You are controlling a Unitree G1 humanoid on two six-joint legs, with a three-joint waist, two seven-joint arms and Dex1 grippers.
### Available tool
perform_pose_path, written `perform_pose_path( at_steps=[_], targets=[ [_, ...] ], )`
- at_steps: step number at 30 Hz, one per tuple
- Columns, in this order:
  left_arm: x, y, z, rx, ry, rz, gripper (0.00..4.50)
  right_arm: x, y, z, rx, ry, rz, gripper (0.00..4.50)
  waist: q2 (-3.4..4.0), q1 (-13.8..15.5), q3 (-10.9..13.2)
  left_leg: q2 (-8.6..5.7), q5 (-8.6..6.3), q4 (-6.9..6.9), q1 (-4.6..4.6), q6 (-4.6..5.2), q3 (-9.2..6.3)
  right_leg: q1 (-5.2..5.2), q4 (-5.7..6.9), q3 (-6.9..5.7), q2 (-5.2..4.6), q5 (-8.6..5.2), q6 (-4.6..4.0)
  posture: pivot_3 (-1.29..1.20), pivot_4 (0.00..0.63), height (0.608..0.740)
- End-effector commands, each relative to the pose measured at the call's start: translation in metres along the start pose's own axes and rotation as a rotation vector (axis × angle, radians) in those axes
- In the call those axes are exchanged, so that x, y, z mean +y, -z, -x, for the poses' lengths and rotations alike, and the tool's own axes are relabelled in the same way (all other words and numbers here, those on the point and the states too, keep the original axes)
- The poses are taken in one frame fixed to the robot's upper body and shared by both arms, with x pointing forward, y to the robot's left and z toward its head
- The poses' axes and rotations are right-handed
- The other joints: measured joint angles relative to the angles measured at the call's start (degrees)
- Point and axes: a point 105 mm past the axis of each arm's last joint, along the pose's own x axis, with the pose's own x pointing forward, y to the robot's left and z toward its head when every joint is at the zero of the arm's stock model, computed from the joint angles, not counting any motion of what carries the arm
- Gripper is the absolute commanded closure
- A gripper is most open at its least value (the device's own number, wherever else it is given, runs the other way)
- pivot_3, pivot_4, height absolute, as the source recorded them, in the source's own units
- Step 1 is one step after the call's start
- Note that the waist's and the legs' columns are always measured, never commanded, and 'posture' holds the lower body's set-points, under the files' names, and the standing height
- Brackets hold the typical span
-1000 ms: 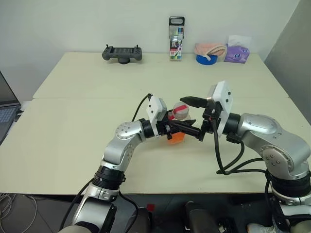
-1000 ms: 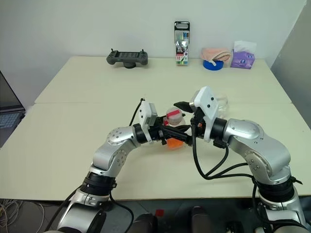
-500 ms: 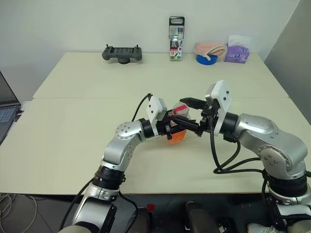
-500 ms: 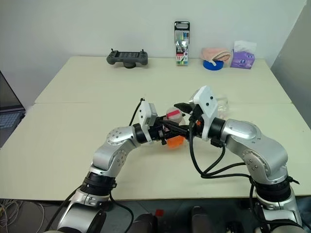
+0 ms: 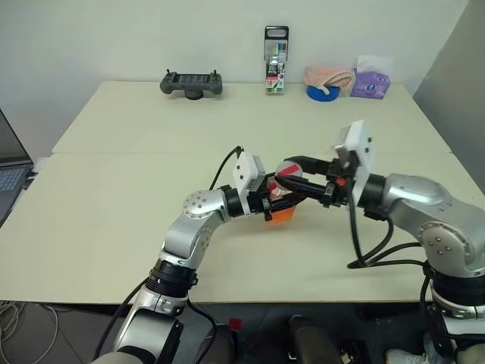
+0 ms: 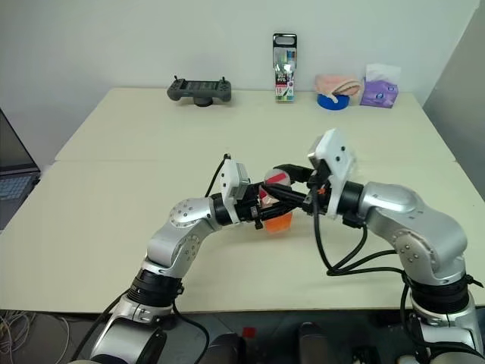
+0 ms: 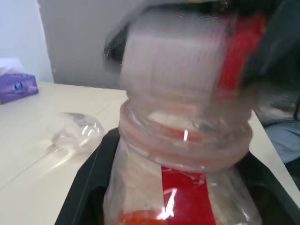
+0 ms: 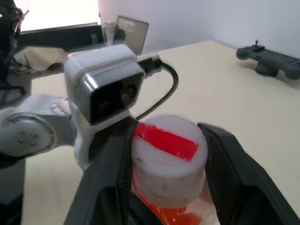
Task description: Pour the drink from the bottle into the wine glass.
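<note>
- The bottle [image 5: 282, 199] stood upright near the middle of the table [image 5: 114, 197], held between the two grippers, with the orange-red drink [image 5: 281, 216] low in its base.
- The left gripper [image 5: 274, 203] reached in from the robot's left and was clamped tight on the bottle's body — its black fingers [image 7: 93, 187] sat on either side, below the neck ring.
- The right gripper [image 5: 292, 175] came in from the opposite side at cap height; its fingers [image 8: 225, 159] flanked the cap [image 8: 166, 150], which looked white with a red strip across the top. They stood close against it, though I could not tell whether they truly pressed on it.
- The glass [image 7: 75, 133] showed in the left wrist view as a clear rounded bowl on the table beyond the bottle — apart from it, and I could not tell whether it stood upright.
- Along the far edge of the table sat a dark controller [image 5: 191, 83], a tall black-topped pack [image 5: 275, 61], a blue tape roll [image 5: 322, 92] with a pink cloth [image 5: 327, 75] over it, and a purple tissue pack [image 5: 369, 82].
- A laptop [image 5: 11, 163] showed at the left edge.
</note>
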Motion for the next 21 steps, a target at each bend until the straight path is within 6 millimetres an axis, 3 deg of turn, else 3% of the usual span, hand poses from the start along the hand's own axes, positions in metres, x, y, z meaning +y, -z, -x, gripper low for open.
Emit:
perform_pose_path(
  at_steps=[1,5,8,10,13,15,17,19,21],
  targets=[
    [0.001,-0.014,-0.001,-0.041,-0.002,-0.043,2.37,-0.007,-0.02,0.006,-0.071,0.004,0.014,2.76,0.0,0.1,0.0,0.01,0.0,0.0,0.0,0.0,-0.04,0.0,0.01,-0.03,0.01,0.0,0.0,0.0,0.15,0.74],
    [0.001,-0.014,-0.001,-0.042,-0.005,-0.043,2.37,-0.013,-0.027,0.007,-0.138,0.025,-0.063,2.76,0.0,0.1,0.0,-0.02,0.01,0.01,-0.01,0.0,-0.02,0.01,0.02,-0.01,0.0,0.0,0.0,0.0,0.15,0.74],
    [0.002,-0.014,0.0,-0.042,-0.008,-0.045,2.37,-0.024,-0.021,0.012,-0.126,0.124,-0.053,2.76,0.0,0.2,0.0,-0.02,0.0,0.0,-0.04,0.01,-0.01,0.01,-0.02,0.0,-0.01,0.0,-0.01,0.0,0.15,0.74],
    [0.004,-0.018,0.0,-0.057,-0.021,-0.053,2.37,-0.061,-0.011,0.037,-0.128,0.391,-0.051,2.76,0.0,0.3,0.0,-0.02,0.0,-0.02,-0.05,0.01,-0.02,0.01,-0.04,-0.01,-0.02,0.0,-0.01,0.0,0.15,0.74],
    [0.006,-0.022,0.001,-0.07,-0.025,-0.059,2.37,-0.108,0.023,0.104,-0.101,0.864,-0.055,2.77,-0.05,1.1,0.0,-0.07,0.0,-0.01,-0.09,0.0,-0.03,0.02,-0.07,-0.03,-0.07,0.0,0.0,0.0,0.15,0.74],
    [0.006,-0.023,0.001,-0.072,-0.023,-0.058,2.37,-0.119,0.044,0.136,-0.088,1.069,-0.069,2.77,-0.04,1.5,0.0,-0.1,0.01,0.0,-0.11,0.0,0.02,0.0,-0.07,0.02,-0.1,0.01,-0.01,0.0,0.15,0.74],
    [0.006,-0.022,0.0,-0.073,-0.02,-0.055,2.37,-0.116,0.088,0.174,0.005,1.283,-0.101,2.77,-0.03,1.6,0.0,-0.09,0.01,-0.01,-0.09,0.0,0.1,-0.03,-0.06,0.1,-0.1,0.01,-0.02,0.0,0.15,0.74],
    [0.006,-0.022,-0.001,-0.073,-0.018,-0.053,2.37,-0.104,0.12,0.183,0.058,1.333,-0.181,2.78,-0.03,1.6,0.0,-0.05,0.0,-0.06,-0.08,0.0,0.05,-0.03,-0.03,0.04,-0.07,0.03,-0.04,0.0,0.15,0.74],
    [0.006,-0.023,-0.002,-0.075,-0.016,-0.054,2.37,-0.094,0.147,0.177,0.129,1.307,-0.238,2.78,0.11,1.1,-0.1,-0.05,0.0,-0.08,-0.05,0.0,0.14,-0.08,0.02,0.13,-0.06,0.04,-0.06,0.0,0.15,0.74]
  ],
)
